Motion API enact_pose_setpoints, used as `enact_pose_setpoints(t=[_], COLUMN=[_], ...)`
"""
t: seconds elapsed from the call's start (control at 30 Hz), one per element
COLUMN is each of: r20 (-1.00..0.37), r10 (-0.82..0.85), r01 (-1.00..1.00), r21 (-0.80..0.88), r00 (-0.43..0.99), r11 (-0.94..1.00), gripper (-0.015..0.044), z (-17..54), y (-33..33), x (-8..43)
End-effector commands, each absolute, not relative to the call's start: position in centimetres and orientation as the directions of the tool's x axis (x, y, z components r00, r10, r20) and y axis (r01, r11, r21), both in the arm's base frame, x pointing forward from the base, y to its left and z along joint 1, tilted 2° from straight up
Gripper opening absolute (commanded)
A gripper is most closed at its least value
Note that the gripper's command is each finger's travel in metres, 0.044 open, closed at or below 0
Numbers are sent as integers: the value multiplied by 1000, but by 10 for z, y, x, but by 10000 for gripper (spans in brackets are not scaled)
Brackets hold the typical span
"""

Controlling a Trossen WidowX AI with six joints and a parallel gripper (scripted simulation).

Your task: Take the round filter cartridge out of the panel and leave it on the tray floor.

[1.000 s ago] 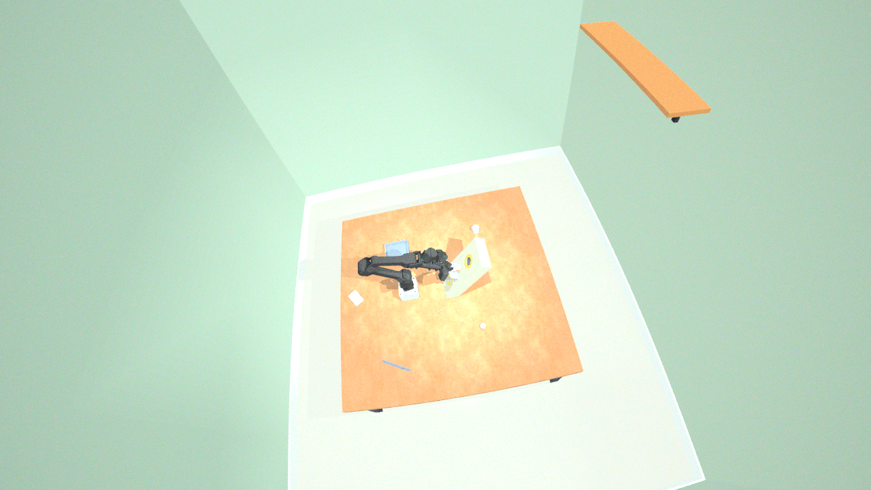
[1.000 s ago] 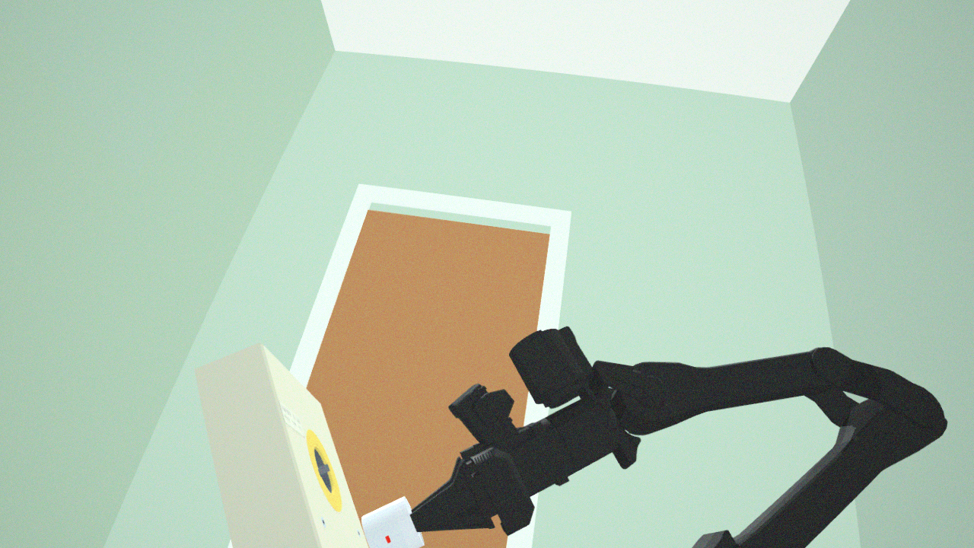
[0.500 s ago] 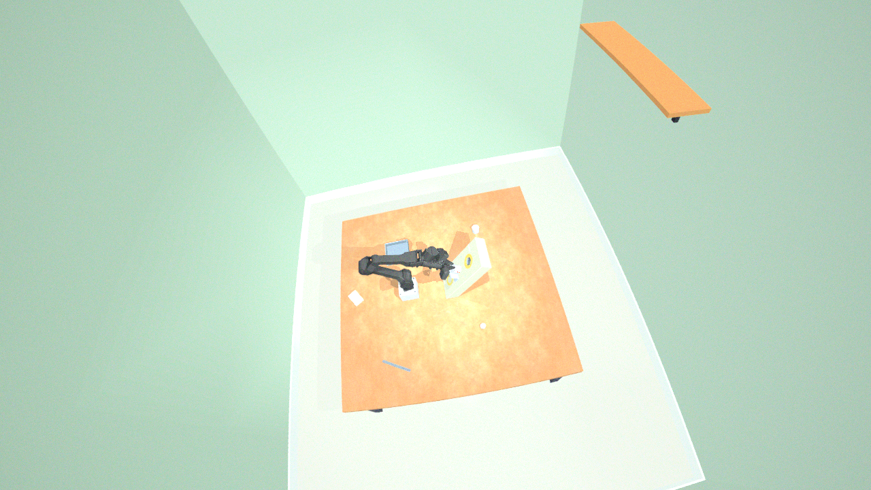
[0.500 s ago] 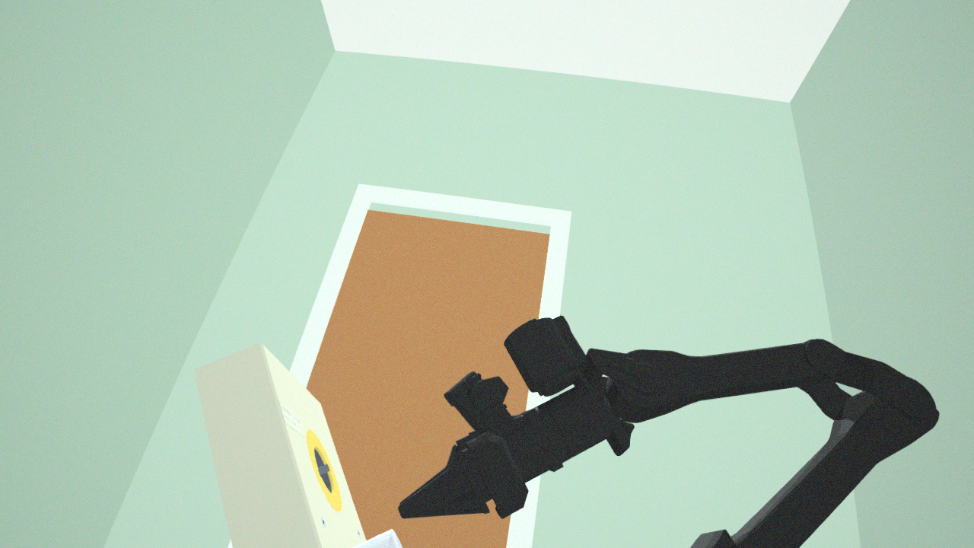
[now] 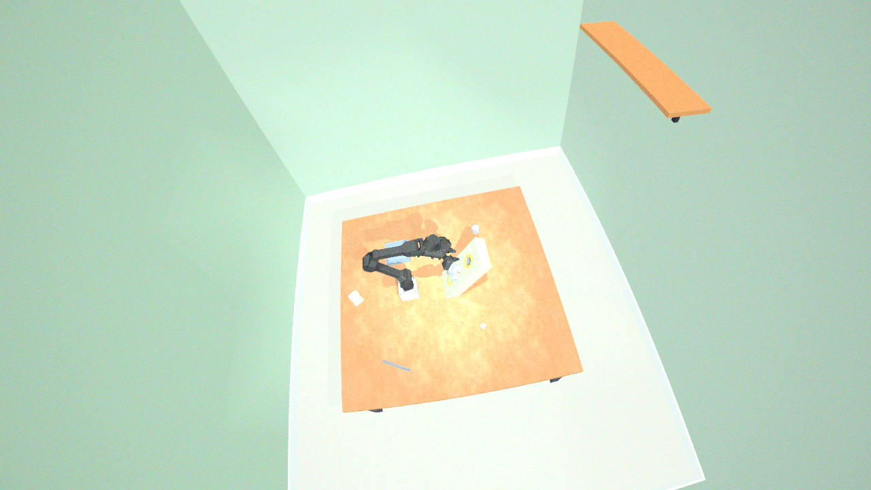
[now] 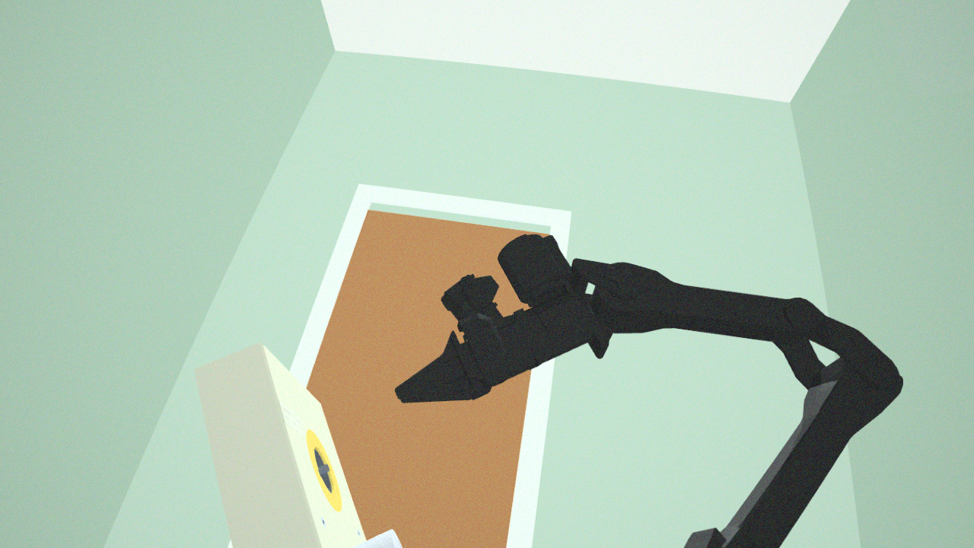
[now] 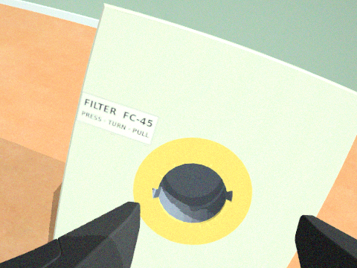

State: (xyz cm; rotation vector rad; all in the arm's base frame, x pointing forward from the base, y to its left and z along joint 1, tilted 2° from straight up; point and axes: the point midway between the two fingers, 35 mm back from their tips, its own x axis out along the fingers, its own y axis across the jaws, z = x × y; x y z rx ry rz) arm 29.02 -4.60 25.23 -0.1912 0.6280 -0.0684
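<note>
The round opening (image 5: 468,261) (image 6: 323,469) (image 7: 193,186) in the service panel (image 6: 231,436) (image 7: 223,93) is empty, with a yellow ring around it and a notch on each side. The white filter cartridge (image 5: 454,272) (image 6: 383,541) is out of it, low in front of the panel face. The exterior view shows only its top edge; the wrist view does not show it. What it rests on, if anything, I cannot tell. My gripper (image 5: 456,255) (image 6: 400,395) (image 7: 219,222) is open and empty, above the cartridge and in front of the opening. The blue tray (image 5: 399,259) is partly hidden under my arm.
The robot base (image 5: 409,291) stands left of the panel. On the table (image 5: 517,341) are a white cup-like thing (image 5: 475,229) behind the panel, a small white round thing (image 5: 482,326), a white card (image 5: 355,297) and a blue rod (image 5: 396,365).
</note>
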Motion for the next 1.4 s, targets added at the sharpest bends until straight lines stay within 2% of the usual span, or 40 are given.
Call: enact_pose_setpoints(t=[0.0, 0.03, 0.17, 0.37, 1.37], r20=[-571, -571, -678, -866, -870], r10=[-121, -121, -108, -72, -71], r01=[6, 6, 33, 148, 153], r21=[-200, -200, -122, 2, 5], r00=[812, 812, 727, 495, 489], r11=[980, 980, 992, 989, 988], gripper=[379, 405, 305, 305, 305], z=[279, 279, 239, 159, 123], y=[-46, -46, -44, -39, -42], x=[287, 287, 282, 254, 273])
